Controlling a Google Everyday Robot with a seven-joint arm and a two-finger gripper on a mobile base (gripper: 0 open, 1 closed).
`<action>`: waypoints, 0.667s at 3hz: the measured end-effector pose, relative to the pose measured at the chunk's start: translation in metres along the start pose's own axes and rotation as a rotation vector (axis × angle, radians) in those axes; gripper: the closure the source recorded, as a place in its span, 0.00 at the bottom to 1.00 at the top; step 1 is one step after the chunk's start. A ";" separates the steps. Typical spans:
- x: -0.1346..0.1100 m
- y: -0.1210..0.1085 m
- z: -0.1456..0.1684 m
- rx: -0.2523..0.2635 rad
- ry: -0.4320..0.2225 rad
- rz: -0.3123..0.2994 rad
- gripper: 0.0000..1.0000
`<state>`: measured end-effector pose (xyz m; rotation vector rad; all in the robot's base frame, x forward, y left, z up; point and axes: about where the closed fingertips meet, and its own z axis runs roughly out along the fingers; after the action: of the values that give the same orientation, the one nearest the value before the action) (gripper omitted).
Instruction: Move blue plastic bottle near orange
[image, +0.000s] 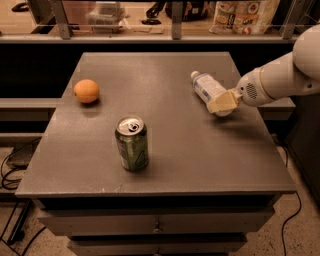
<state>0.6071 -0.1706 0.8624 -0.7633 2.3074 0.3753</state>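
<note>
The blue plastic bottle (207, 90) is clear with a white cap and a white-and-blue label. It is tilted over the right part of the grey table (165, 170), cap pointing up-left. My gripper (223, 103) comes in from the right and is closing on the bottle's lower end, with a cream finger (220, 104) across it. The orange (86, 91) rests on the table's left side, far from the bottle.
A green soda can (132, 144) stands upright at the front centre of the table, between orange and bottle. A railed shelf with snack bags (245, 15) runs behind the table. Cables (12, 170) lie on the floor at left.
</note>
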 end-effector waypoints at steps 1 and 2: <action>-0.039 0.017 -0.016 -0.007 -0.064 -0.120 0.99; -0.076 0.048 -0.033 -0.102 -0.169 -0.249 1.00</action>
<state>0.6070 -0.1156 0.9408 -1.0169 2.0194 0.4284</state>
